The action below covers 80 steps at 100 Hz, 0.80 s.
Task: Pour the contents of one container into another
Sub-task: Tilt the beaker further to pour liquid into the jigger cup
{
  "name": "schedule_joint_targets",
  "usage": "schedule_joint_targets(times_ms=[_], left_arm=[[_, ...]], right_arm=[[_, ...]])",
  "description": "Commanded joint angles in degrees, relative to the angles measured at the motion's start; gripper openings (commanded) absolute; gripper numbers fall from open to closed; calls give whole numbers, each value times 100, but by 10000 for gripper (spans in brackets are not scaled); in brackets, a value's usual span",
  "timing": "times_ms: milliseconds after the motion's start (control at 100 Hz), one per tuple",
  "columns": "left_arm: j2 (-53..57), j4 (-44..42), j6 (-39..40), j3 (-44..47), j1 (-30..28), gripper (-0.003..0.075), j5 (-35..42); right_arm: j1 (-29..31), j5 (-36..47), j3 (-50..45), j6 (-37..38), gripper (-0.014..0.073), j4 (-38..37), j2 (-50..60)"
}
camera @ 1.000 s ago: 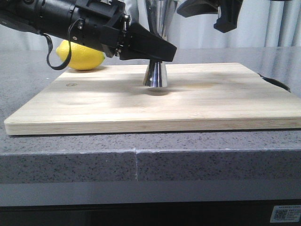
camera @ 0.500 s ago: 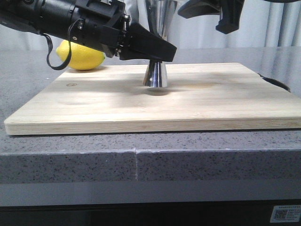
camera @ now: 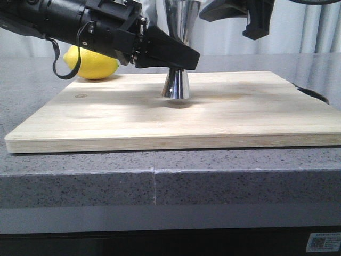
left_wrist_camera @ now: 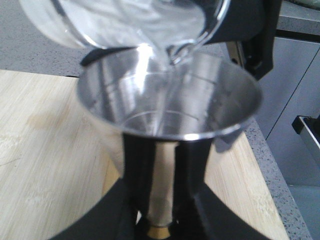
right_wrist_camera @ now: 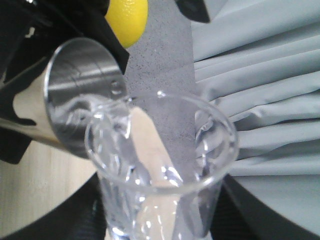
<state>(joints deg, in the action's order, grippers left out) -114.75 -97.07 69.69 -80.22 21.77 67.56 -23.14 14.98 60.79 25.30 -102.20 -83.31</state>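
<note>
Left pincer is pinching the steel jigger at its waist, upright on the cutting board. Right pincer is gripping the tilted glass beaker above the jigger's mouth; clear liquid is streaming in. Lemon is lying on the tabletop behind.

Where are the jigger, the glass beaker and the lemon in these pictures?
jigger [left_wrist_camera: 125,100]: left wrist view, inner wall of the upper cup.
glass beaker [right_wrist_camera: 150,200]: right wrist view, clear side wall below the rim.
lemon [camera: 96,66]: front view, middle of the yellow skin.
</note>
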Motion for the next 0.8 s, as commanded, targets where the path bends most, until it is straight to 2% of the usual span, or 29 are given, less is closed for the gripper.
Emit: schedule_joint_targets(times_ms=[0, 790], left_arm=[[386, 386, 60, -164, 48, 114, 437], [386, 386, 60, -164, 48, 114, 437]], right_arm=[[7, -154, 219, -17, 319, 58, 246], [7, -327, 219, -17, 319, -189, 246]])
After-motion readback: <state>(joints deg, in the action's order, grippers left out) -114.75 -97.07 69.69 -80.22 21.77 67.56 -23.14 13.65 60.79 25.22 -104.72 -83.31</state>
